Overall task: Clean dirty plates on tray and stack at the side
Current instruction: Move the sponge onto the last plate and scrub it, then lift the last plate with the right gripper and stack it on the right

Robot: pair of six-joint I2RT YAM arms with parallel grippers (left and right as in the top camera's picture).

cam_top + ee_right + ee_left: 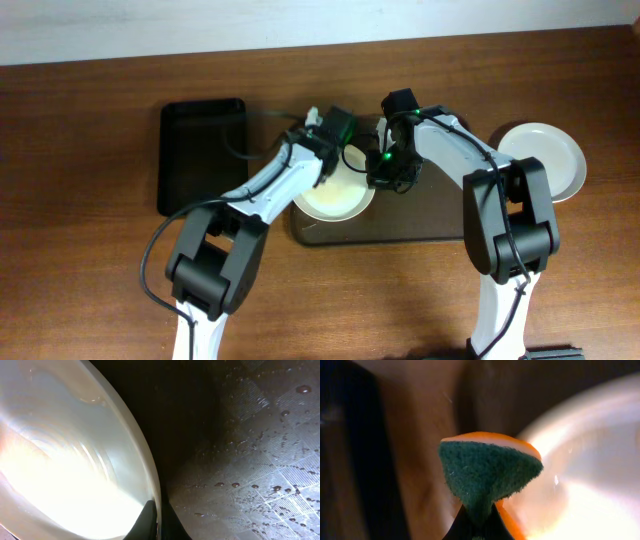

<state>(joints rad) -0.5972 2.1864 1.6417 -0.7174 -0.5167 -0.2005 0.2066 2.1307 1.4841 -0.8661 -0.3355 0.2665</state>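
Note:
A white plate [335, 198] lies at the left end of the dark brown tray [420, 228]. My right gripper [385, 172] is shut on its right rim; in the right wrist view the jaws [159, 521] pinch the edge of the plate [65, 460] above the wet tray [250, 460]. My left gripper [335, 135] is over the plate's far edge, shut on a green and orange sponge [490, 472] next to the plate [590, 460]. Its jaws [480, 522] pinch the sponge's lower end. Another white plate [545, 158] rests on the table to the right of the tray.
A smaller black tray [200, 155] lies on the table left of the brown tray. Both arms cross over the middle of the brown wooden table [90, 230]. A pale wall runs along the far edge.

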